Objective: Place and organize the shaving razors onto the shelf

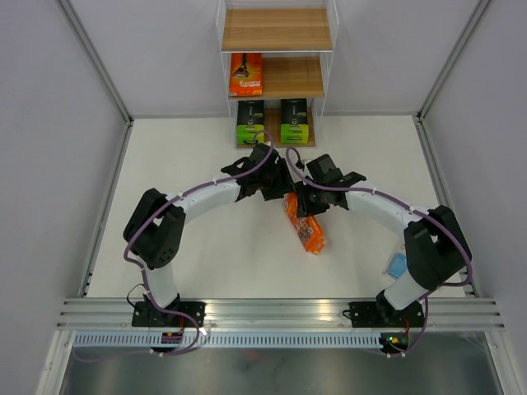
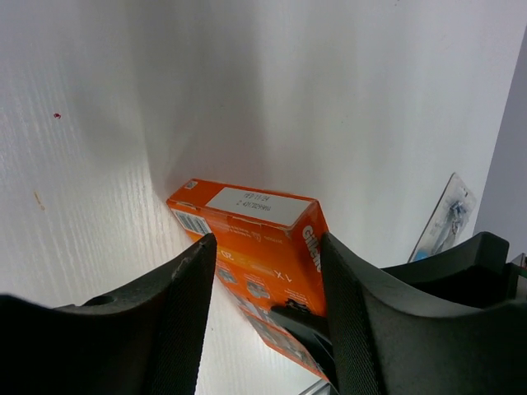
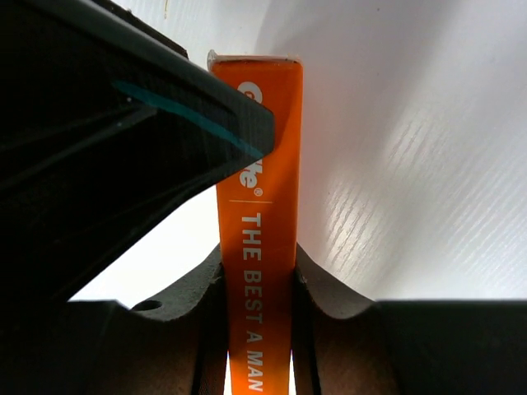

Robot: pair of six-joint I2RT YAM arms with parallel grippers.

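Note:
An orange razor pack point(image 1: 306, 226) stands on its thin edge in mid-table. My right gripper point(image 1: 306, 202) is shut on it; in the right wrist view both pads pinch its narrow side point(image 3: 259, 247). My left gripper point(image 1: 272, 185) is open, with both jaws on one side of the same pack point(image 2: 263, 239). The shelf point(image 1: 276, 29) stands at the back. It has an orange pack point(image 1: 245, 74) on the middle board and two green-and-black packs point(image 1: 250, 121) point(image 1: 294, 121) on the bottom board. The light blue pack point(image 1: 397, 265) lies by the right arm.
White walls with metal rails close in the table on the left, right and back. The right arm's elbow point(image 1: 432, 239) hangs over the light blue pack, which also shows in the left wrist view point(image 2: 449, 218). The left gripper's finger point(image 3: 123, 148) crosses the right wrist view.

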